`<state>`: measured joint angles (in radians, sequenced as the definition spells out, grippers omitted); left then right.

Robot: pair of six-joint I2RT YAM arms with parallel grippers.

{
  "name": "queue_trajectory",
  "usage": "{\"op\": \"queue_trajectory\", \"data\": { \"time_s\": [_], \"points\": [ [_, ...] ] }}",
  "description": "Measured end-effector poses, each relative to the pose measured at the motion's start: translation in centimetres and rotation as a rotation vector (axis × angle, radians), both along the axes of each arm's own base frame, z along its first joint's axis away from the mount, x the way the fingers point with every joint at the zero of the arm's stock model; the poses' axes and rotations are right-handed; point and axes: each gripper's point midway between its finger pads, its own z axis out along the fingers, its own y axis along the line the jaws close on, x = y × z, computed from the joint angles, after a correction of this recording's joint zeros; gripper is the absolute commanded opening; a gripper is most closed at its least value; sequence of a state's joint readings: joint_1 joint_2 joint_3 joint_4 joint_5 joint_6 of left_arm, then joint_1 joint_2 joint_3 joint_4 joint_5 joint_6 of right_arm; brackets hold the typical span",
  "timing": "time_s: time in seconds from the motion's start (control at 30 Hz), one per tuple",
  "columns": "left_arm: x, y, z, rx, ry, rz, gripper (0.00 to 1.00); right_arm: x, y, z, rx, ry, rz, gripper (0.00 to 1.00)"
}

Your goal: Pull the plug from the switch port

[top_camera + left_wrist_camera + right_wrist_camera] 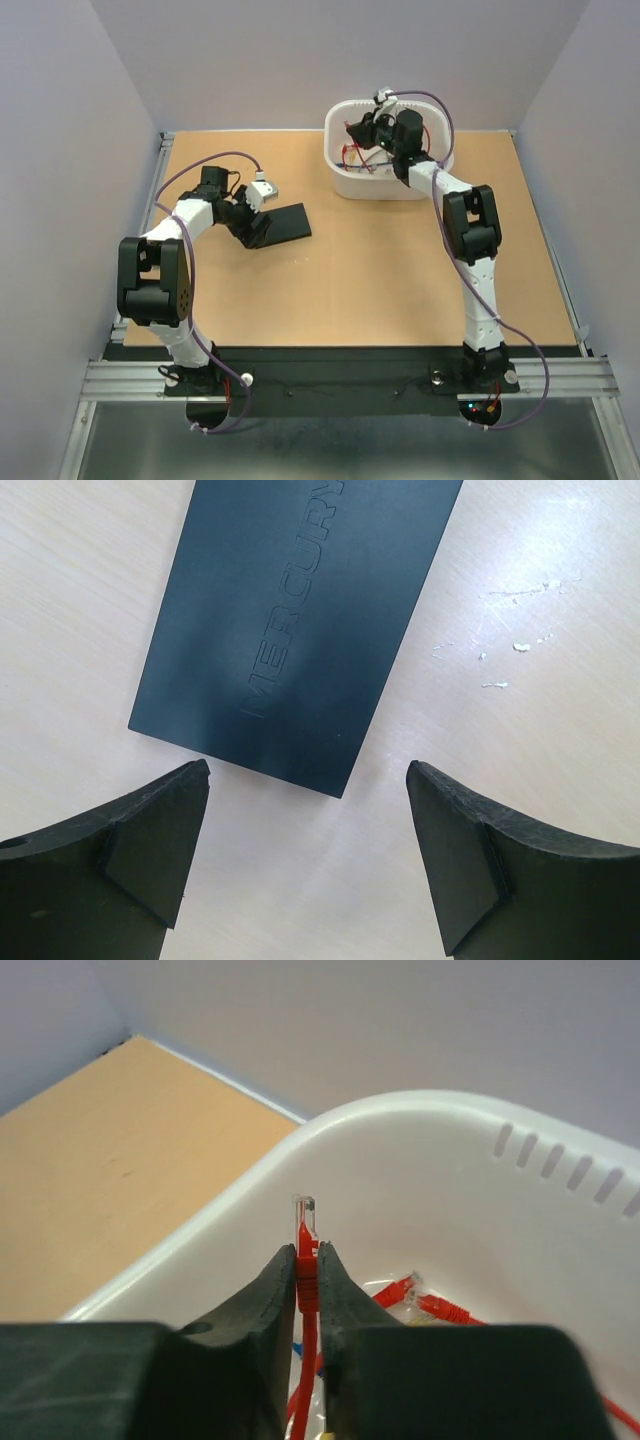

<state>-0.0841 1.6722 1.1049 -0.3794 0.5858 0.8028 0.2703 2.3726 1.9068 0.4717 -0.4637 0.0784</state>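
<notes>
The switch (283, 222) is a flat matte-black box lying on the table left of centre; it also fills the top of the left wrist view (300, 620). No cable shows in it. My left gripper (252, 229) (308, 780) is open and empty, its fingers just short of the switch's near short edge. My right gripper (356, 132) (308, 1252) is shut on a red cable's plug (305, 1225), whose clear tip sticks out past the fingertips, held over the inside of the white tub (341, 175).
The white tub (440, 1150) stands at the back right and holds more red cables (425, 1302) on its floor. Grey walls enclose the table on three sides. White scuff marks (510, 645) lie on the wood in front of the switch.
</notes>
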Motion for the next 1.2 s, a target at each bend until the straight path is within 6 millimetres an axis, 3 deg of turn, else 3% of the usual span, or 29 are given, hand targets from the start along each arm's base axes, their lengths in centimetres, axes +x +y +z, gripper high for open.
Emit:
{"op": "queue_trajectory", "data": {
  "time_s": [0.03, 0.07, 0.17, 0.23, 0.37, 0.5, 0.63, 0.73, 0.83, 0.93, 1.03, 1.2],
  "points": [
    [0.0, 0.0, 0.0, 0.000, 0.000, 0.000, 0.92, 0.0, -0.2, -0.4, 0.000, 0.011, -0.006, 0.59],
    [0.0, 0.0, 0.0, -0.001, 0.000, 0.000, 0.92, 0.1, -0.3, -0.6, -0.002, 0.012, -0.011, 0.73],
    [0.0, 0.0, 0.0, -0.002, -0.001, -0.001, 0.92, 0.3, -0.7, -0.2, 0.013, 0.012, -0.028, 0.93],
    [0.0, -0.1, 0.0, -0.004, 0.000, -0.002, 0.92, 0.3, -0.9, 0.2, 0.024, 0.015, -0.037, 1.00],
    [0.0, -0.1, 0.0, -0.005, 0.000, -0.003, 0.92, 0.0, -1.2, 2.1, 0.054, 0.011, -0.055, 1.00],
    [0.0, -0.1, 0.1, -0.007, 0.001, -0.001, 0.92, -1.8, -1.7, 7.6, 0.121, -0.014, -0.064, 1.00],
    [-0.1, -0.2, 0.8, -0.016, -0.004, 0.012, 0.92, -5.4, -2.9, 15.0, 0.207, -0.019, -0.093, 1.00],
    [-0.1, -0.2, 2.2, -0.026, -0.033, 0.023, 0.93, -9.4, -5.2, 20.4, 0.260, -0.024, -0.160, 1.00],
    [0.0, -0.2, 4.1, -0.038, -0.075, 0.051, 0.93, -13.8, -8.0, 21.8, 0.300, -0.001, -0.248, 1.00],
    [0.3, 0.1, 5.8, -0.050, -0.115, 0.096, 0.93, -17.7, -11.9, 19.6, 0.335, 0.059, -0.385, 1.00],
    [1.0, 1.1, 7.4, -0.065, -0.152, 0.173, 0.93, -20.3, -15.9, 14.0, 0.340, 0.175, -0.554, 1.00],
    [2.5, 6.9, 10.1, -0.089, -0.242, 0.395, 0.93, -24.3, -20.4, 4.2, 0.292, 0.376, -0.782, 1.00]
  ]
}}
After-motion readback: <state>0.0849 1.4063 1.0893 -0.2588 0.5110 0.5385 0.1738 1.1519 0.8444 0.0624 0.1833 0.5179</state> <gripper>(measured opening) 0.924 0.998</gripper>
